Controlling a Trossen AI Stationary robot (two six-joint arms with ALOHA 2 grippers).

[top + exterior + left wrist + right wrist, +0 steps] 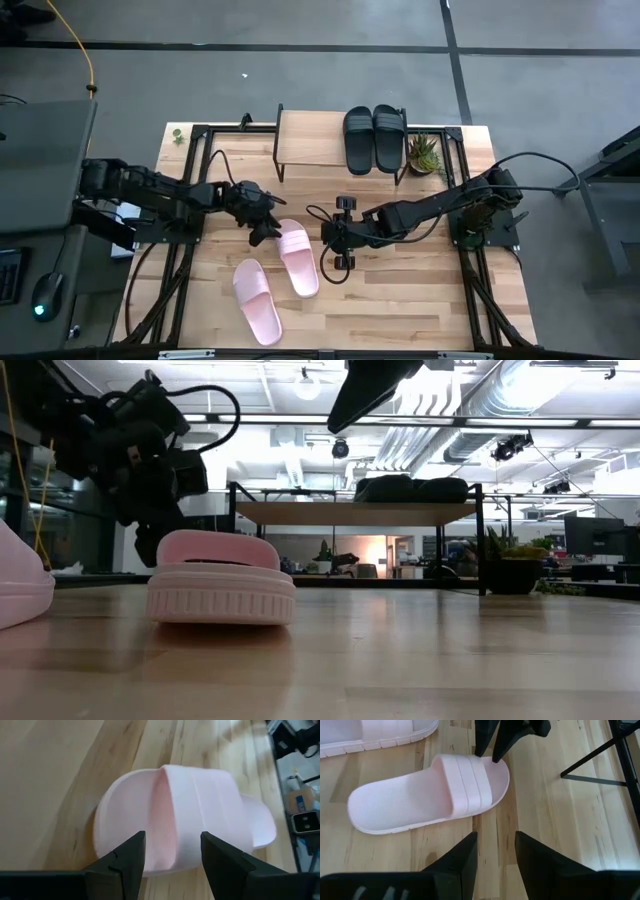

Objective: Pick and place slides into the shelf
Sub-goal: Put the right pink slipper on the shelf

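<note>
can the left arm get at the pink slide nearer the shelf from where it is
Probably yes: the left claw is open right at the strap end of that pink slide, with nothing between them; the right claw waits apart on its other side.

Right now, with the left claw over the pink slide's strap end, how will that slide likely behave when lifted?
The pink slide looks like thick moulded foam, so probably light and fairly stiff. Gripped by the left claw at its strap end, the long heel may droop. Its flat ribbed sole should resist sliding or rolling.
</note>
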